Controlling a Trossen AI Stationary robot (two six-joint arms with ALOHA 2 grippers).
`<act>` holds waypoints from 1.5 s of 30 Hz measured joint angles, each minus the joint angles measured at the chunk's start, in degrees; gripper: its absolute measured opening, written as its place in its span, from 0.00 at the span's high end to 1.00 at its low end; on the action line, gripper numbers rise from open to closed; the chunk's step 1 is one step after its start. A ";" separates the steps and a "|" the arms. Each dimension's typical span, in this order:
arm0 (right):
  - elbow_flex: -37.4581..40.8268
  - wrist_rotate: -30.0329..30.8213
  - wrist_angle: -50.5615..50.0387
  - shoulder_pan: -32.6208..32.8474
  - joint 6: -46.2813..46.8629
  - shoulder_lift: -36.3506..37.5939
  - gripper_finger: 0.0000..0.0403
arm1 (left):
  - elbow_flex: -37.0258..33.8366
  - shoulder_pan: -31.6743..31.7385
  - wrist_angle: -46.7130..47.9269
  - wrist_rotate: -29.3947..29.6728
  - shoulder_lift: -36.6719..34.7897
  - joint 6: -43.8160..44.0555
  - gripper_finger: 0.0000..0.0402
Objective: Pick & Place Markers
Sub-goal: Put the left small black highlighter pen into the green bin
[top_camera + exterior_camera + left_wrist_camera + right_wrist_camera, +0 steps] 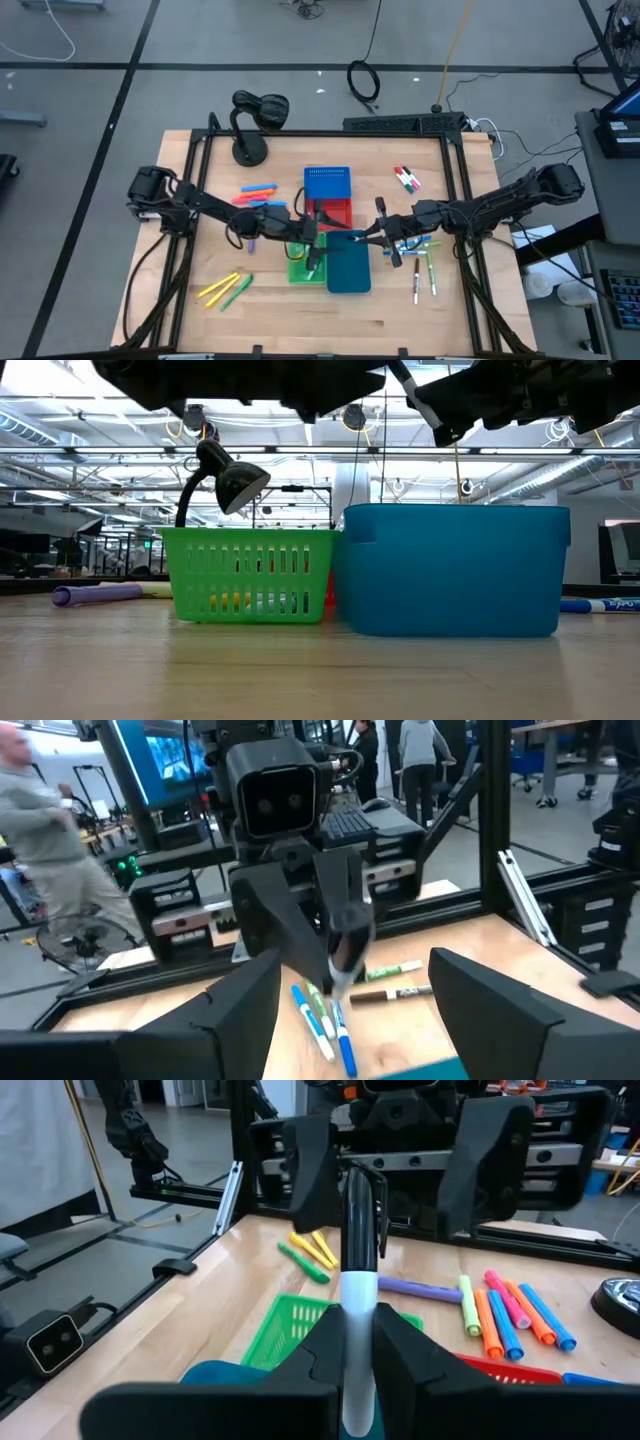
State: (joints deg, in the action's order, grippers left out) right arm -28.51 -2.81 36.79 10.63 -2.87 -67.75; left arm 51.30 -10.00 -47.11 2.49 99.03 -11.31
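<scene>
My right gripper (358,1370) is shut on a white marker with a black cap (358,1230) and holds it in the air over the teal bin (348,268). The marker stands before my left gripper (350,1020), which faces it with its fingers part open. The cap end stands between those fingers (312,1170), and I see no touch. Other markers lie flat on the table: orange, pink and blue ones (258,192), yellow and green ones (225,288), a purple one (98,594), and blue and white ones (418,250). My right gripper pinches the marker's white body (358,1305) between its two fingers. The marker stands steeply across the fingertips, its cap end tilted up and toward the table's left side. It is lifted clear of the bins, with its black cap end free.
A blue bin (327,183) and a red bin (338,212) stand behind the green and teal ones at mid-table. A black desk lamp (252,120) stands at the far left, and a few markers (407,178) lie at the far right. People move in the room beyond.
</scene>
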 joint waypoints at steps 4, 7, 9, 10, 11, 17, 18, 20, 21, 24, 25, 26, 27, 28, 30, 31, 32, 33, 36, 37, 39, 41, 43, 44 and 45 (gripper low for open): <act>0.00 0.00 0.00 0.00 0.10 0.00 0.95 | 3.53 0.02 0.11 0.04 3.33 -0.18 0.38; 0.00 0.00 -0.03 0.00 0.17 0.00 0.95 | 5.51 0.00 0.29 0.06 5.38 -0.43 0.40; 0.00 0.01 -0.09 0.00 0.20 0.00 0.95 | 6.40 0.00 0.29 0.04 6.19 -0.56 0.43; 0.00 0.00 -0.15 0.00 0.20 0.00 0.95 | 6.44 0.00 0.27 0.05 6.22 -0.82 0.44; 0.02 0.00 -0.17 0.00 0.20 0.00 0.95 | 6.44 0.00 0.21 0.05 6.21 -1.19 0.45; 0.02 0.00 -0.17 0.00 0.20 0.00 0.95 | 6.44 0.00 0.11 0.04 6.15 -2.08 0.52; 0.02 0.00 -0.19 0.00 0.20 0.00 0.95 | 6.44 0.00 0.11 0.06 6.13 -2.08 0.53; 0.02 0.00 -0.18 0.00 0.22 0.00 0.95 | 6.44 0.00 0.11 0.06 6.13 -2.08 0.56; 0.02 0.00 -0.19 0.00 0.22 0.00 0.95 | 6.44 0.00 0.12 0.06 6.13 -2.08 0.58; 0.02 -0.02 -0.17 0.00 0.22 0.00 0.95 | 6.44 0.00 -0.11 0.04 6.13 -2.08 0.66; 0.02 -0.04 -0.18 0.00 0.22 0.00 0.95 | 6.44 0.00 -0.14 0.01 6.13 -2.08 0.70; 0.02 -0.02 -0.19 0.00 0.22 0.00 0.95 | 6.44 0.00 -0.20 -0.03 6.13 -2.15 0.73; 0.02 -0.05 -0.19 0.00 0.22 0.00 0.95 | 6.44 0.00 -0.20 -0.07 6.13 -2.39 0.78; 0.02 -0.05 -0.19 0.00 0.21 0.00 0.95 | 6.44 0.02 -0.22 -0.12 6.13 -2.67 0.82; 0.02 -0.13 -0.22 0.00 0.38 0.00 0.95 | 6.44 0.00 -0.22 -0.16 6.13 -3.30 0.87; 0.02 -0.13 -0.22 0.00 0.66 0.00 0.95 | 6.44 0.00 -0.22 -0.14 6.13 -3.32 0.87; 0.02 -0.16 -0.22 0.00 0.91 0.00 0.94 | 6.44 0.00 -0.24 0.00 6.13 -3.22 0.87; 0.02 -0.13 -0.22 0.00 1.26 0.00 0.93 | 6.44 0.00 -0.24 0.15 6.13 -3.01 0.87; 0.02 1.15 -0.59 0.01 3.35 0.00 0.89 | 6.39 -0.13 -0.01 0.68 5.82 -2.10 0.87; 0.01 2.46 -0.91 0.02 4.05 0.00 0.86 | 6.37 -0.28 0.82 1.16 5.17 -2.10 0.87; 0.02 5.41 -2.67 0.02 4.39 0.11 0.81 | 6.31 -0.84 2.82 3.30 3.50 -2.17 0.87; 0.02 7.95 -4.17 0.02 4.39 0.11 0.76 | 6.31 -1.88 7.74 6.99 0.84 -2.59 0.87; 0.04 9.41 -5.52 -0.04 4.39 0.11 0.71 | 6.32 -3.10 13.77 10.08 -2.23 -2.28 0.87; 0.04 9.67 -5.98 -0.08 4.39 0.12 0.69 | 6.37 -3.71 17.03 11.89 -3.86 -1.39 0.87; 0.04 9.88 -6.10 -0.09 4.39 0.15 0.67 | 6.37 -4.45 21.22 13.52 -5.64 -0.02 0.87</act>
State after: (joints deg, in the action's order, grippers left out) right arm -28.47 7.07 30.70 10.55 1.52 -67.59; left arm 57.67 -14.45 -25.89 16.01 93.39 -11.33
